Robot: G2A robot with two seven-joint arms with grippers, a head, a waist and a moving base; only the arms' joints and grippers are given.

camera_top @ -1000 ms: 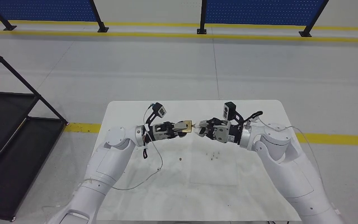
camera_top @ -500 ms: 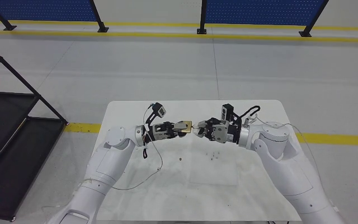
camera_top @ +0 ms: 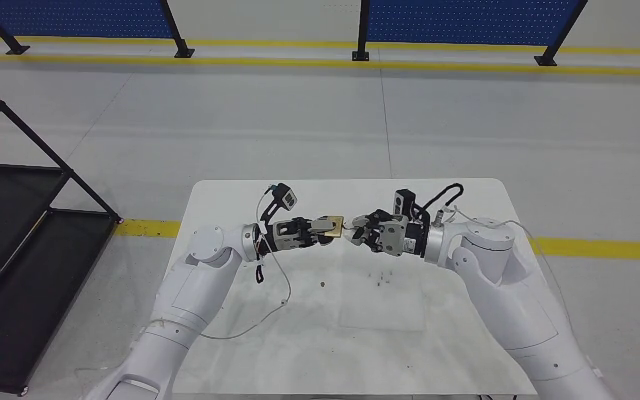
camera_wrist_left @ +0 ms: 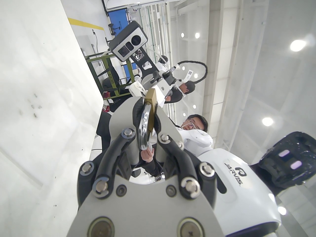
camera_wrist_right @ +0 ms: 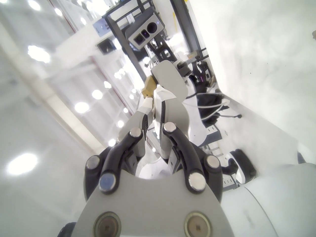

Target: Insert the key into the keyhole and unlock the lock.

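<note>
Above the middle of the white table (camera_top: 300, 345), my left gripper (camera_top: 322, 226) is shut on a brass padlock (camera_top: 336, 224). In the left wrist view its fingers (camera_wrist_left: 161, 122) clamp the silver shackle (camera_wrist_left: 145, 124), and the brass body (camera_wrist_left: 150, 97) points away towards the other arm. My right gripper (camera_top: 356, 234) faces it from the right, with its taped fingertips (camera_wrist_right: 148, 103) closed together right at the padlock's (camera_wrist_right: 148, 87) end. The key is almost wholly hidden between those pads, so I cannot tell how deep it sits in the keyhole.
Both grippers hang above the table, not touching it. A few small dark specks (camera_top: 380, 277) lie on the table below them. A thin cable (camera_top: 285, 295) trails from the left arm. A black rack (camera_top: 40, 260) stands on the floor to the left.
My right wrist has rolled a little, so its cable loop has swung towards the far side. The fingertips stay at the padlock. The left arm has not moved.
</note>
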